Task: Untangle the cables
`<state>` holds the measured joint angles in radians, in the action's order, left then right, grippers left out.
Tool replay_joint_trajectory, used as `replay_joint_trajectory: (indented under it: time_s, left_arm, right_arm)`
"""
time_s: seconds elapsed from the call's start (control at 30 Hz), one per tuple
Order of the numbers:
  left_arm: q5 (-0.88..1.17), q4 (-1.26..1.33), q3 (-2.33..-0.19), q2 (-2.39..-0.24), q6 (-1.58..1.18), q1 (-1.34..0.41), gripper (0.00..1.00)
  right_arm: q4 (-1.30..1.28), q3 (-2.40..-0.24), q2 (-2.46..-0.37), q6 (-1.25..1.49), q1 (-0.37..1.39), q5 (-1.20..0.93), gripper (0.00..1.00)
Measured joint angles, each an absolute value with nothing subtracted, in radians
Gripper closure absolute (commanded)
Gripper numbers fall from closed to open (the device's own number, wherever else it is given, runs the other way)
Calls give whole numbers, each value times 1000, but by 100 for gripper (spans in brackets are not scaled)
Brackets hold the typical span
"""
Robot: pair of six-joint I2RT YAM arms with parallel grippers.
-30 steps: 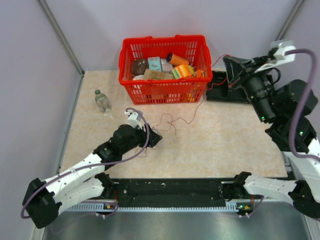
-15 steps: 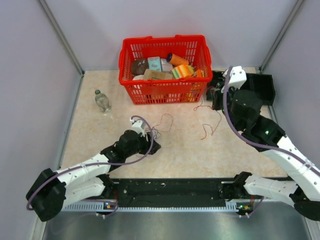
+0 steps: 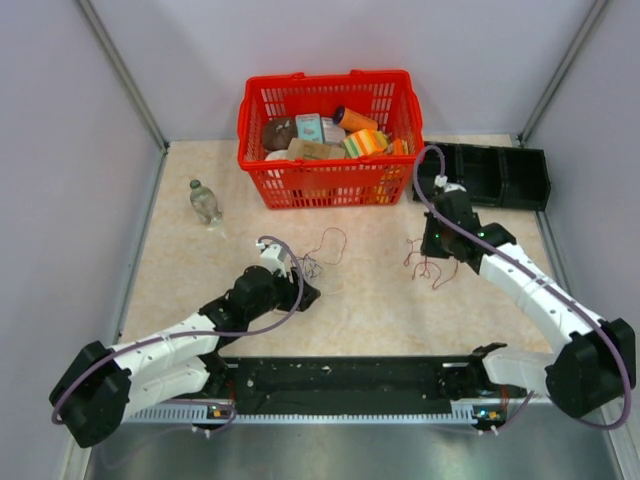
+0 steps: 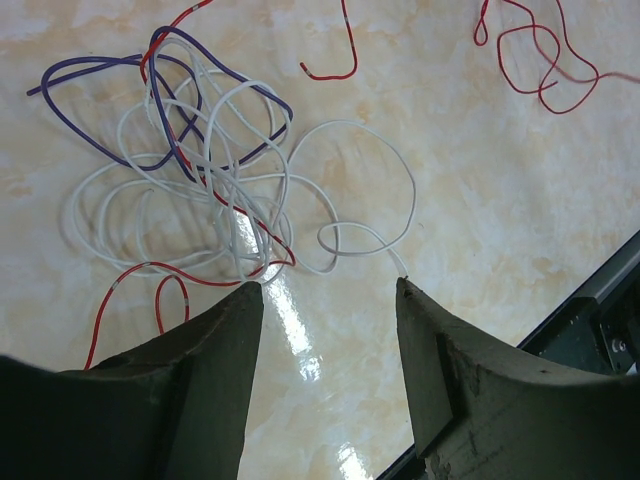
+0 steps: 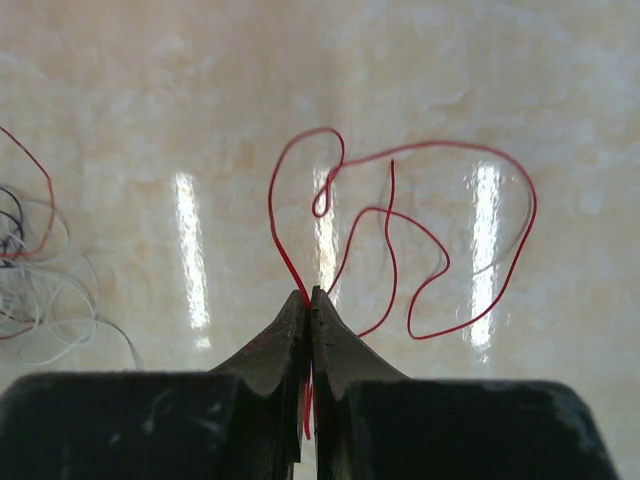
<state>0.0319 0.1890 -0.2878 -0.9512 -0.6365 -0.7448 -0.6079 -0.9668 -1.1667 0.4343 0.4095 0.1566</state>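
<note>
— Cables (image 4: 200,170): where do you have them?
— Your white, purple and red ones lie knotted together on the table (image 4: 480,200), just beyond the fingertips of your left gripper (image 4: 325,288). Its jaws stand apart and hold nothing.
— And your right gripper (image 5: 308,295)?
— Pinched tight on one red cable (image 5: 400,250), whose loops spread over the table ahead of it, well apart from your knot

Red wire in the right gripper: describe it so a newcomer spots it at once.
Near the front right corner of the red basket, the right gripper is shut on one thin red wire. It loops loosely alone, unlike the white, purple and red tangle by the left gripper.
</note>
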Motion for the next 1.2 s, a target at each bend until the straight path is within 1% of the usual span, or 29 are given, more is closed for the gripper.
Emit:
replay_joint_trajectory:
  time_s: [0.17, 0.3, 0.4, 0.43, 0.47, 0.53, 0.57, 0.6, 0.63, 0.67, 0.7, 0.87, 1.03, 1.2]
  left_arm:
    - [29, 202, -287, -955, -636, -745, 40]
    - [29, 210, -287, -967, -636, -745, 41]
    - [29, 211, -287, -969, -636, -745, 40]
    - [29, 210, -287, -969, -636, -745, 41]
    - [29, 210, -287, -969, -636, -745, 41]
    - [29, 211, -287, -969, -636, -745, 40]
    - [29, 211, -287, -969, -636, -745, 41]
    - [29, 211, -287, -969, -636, -745, 41]
    - [29, 212, -287, -969, -636, -745, 40]
    - [29, 212, -287, -969, -636, -745, 41]
    - [29, 214, -287, -969, -636, -745, 40]
    - [33, 225, -287, -974, -636, -745, 40]
    - [34, 226, -287, -974, -636, -745, 41]
    - [37, 229, -287, -976, -636, -745, 41]
  right_arm:
    - [-649, -895, -1217, 482, 394, 122, 100]
    - [-644, -878, -1267, 517, 356, 91, 100]
    - [-626, -870, -1313, 526, 334, 60, 91]
    - [-624, -869, -1328, 527, 324, 54, 86]
    - [-621, -868, -1336, 527, 316, 50, 76]
    - [-617, -859, -1343, 524, 289, 38, 48]
    - [-618, -857, -1342, 522, 278, 36, 45]
    - [-619, -857, -1341, 526, 273, 38, 36]
    - [-618, -857, -1338, 518, 268, 39, 22]
    - [-619, -857, -1331, 516, 264, 39, 20]
    - [-619, -857, -1324, 516, 264, 39, 4]
    - [-622, -855, -1283, 521, 240, 19, 1]
    - [-641, -826, -1272, 565, 183, 55, 1]
    - [-654, -823, -1279, 583, 179, 70, 1]
